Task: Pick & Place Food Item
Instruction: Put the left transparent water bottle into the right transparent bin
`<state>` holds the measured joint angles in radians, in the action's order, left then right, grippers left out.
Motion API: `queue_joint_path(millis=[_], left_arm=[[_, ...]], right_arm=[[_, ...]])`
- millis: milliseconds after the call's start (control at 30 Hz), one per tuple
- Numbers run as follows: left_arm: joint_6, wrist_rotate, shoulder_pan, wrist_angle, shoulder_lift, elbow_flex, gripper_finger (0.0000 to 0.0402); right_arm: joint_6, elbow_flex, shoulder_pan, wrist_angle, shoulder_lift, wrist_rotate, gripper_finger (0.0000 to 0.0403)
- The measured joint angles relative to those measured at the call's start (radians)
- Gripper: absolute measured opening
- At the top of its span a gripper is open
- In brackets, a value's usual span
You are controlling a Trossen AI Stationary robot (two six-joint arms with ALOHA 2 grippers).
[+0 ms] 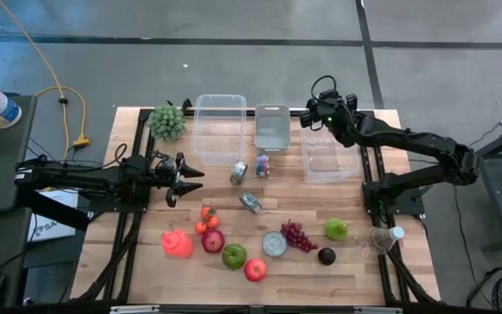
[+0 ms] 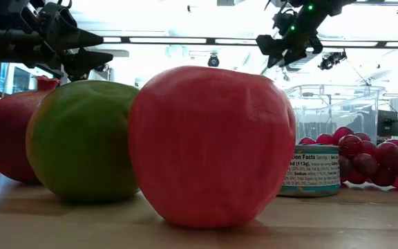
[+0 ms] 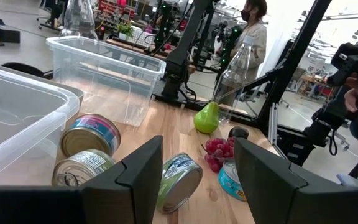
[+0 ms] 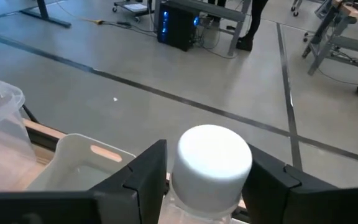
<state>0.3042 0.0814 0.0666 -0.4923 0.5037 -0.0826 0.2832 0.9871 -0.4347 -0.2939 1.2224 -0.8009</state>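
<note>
The right end effector (image 4: 207,180) hangs over the far right of the surface (image 1: 146,262), its fingers spread on either side of a white-capped clear bottle (image 4: 213,163); whether they press it cannot be told. The bottle stands upright between them, above the small clear tub (image 1: 322,160). The left end effector (image 1: 184,177) hovers at the left side, fingers apart and holding nothing.

Along the near edge lie a red apple (image 1: 254,269), a green apple (image 1: 234,255), a can (image 1: 274,243), red grapes (image 1: 298,235) and a green pear (image 1: 336,229), close together. Open wood shows at the near left corner.

At the far edge stand a large clear bin (image 1: 220,126) and a white tray (image 1: 272,127); nothing shows inside either.
</note>
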Motion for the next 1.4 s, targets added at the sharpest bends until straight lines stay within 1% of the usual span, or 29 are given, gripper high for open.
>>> queue_joint_path(millis=[100,267,400,767,867,967,1167,1267,1400], left_arm=[[0.0,0.0,0.0,0.0,0.0,0.0,0.0191],[0.001,0.0,0.0,-0.001,0.0,0.0,0.0191],[0.001,0.0,0.0,-0.001,0.0,0.0,0.0191],[0.004,0.0,0.0,-0.001,0.0,0.0,0.0191],[0.004,0.0,0.0,-0.001,0.0,0.0,0.0191],[0.004,0.0,0.0,-0.001,0.0,0.0,0.0191],[0.003,0.0,0.0,-0.001,0.0,0.0,0.0191],[0.003,0.0,0.0,-0.001,0.0,0.0,0.0191],[0.003,0.0,0.0,-0.001,0.0,0.0,0.0191]], right_arm=[[0.008,0.0,0.001,0.0,0.0,0.0,0.0171],[0.004,0.0,0.005,-0.001,0.0,0.033,0.0171],[0.026,0.0,0.005,-0.003,0.0,0.014,0.0171],[0.021,0.0,0.005,-0.01,0.0,0.02,0.0172],[-0.02,0.0,0.005,-0.015,0.0,0.046,0.0172],[-0.016,0.0,0.005,-0.016,0.0,0.079,0.0172],[-0.031,0.0,0.005,-0.026,0.0,0.078,0.0173],[-0.035,0.0,0.005,-0.04,0.0,0.077,0.0182],[-0.021,0.0,0.005,-0.053,0.0,0.069,0.0213]])
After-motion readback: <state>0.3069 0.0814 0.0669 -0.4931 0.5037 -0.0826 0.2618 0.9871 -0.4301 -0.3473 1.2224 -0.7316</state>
